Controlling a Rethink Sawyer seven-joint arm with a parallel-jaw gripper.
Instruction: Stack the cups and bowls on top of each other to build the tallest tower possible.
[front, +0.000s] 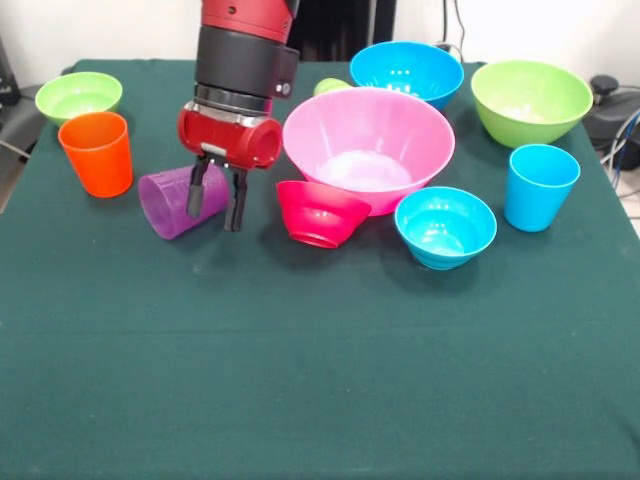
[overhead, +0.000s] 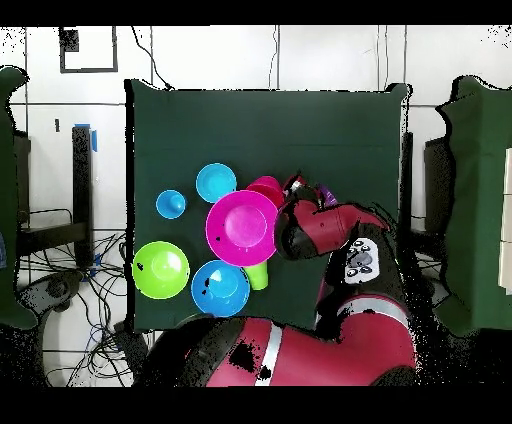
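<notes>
Ten loose pieces lie spread over the green bench (front: 320, 380), and nothing is stacked yet. Going from the left of the front view: a small green bowl (front: 79, 96) sits at the far corner, with the orange cup (front: 97, 152) upright just in front of it. Next comes the purple cup (front: 180, 202), tipped on its side, its long axis running roughly left to right across the bench, though I cannot tell which way its mouth faces. The claw (front: 216, 195) hangs directly at that cup's right-hand end, fingers pointing down and parted to a moderate gap; one finger shows in front of the cup wall and the other stands just off its end. Whether they are pinching the rim I cannot tell, but the cup looks to be the piece being addressed.

Right of the claw, the small red bowl (front: 320, 212) leans tilted against the front of the large pink bowl (front: 368, 145). A light green cup (front: 330, 86) peeks out behind the pink bowl, beside the medium blue bowl (front: 406, 71). The small light blue bowl (front: 445, 226) sits just beside the pink bowl's front right, then the light blue cup (front: 540, 186), with the medium green bowl (front: 531, 100) behind it.

Any carry to the pink bowl would run rightward, over the red bowl.
</notes>
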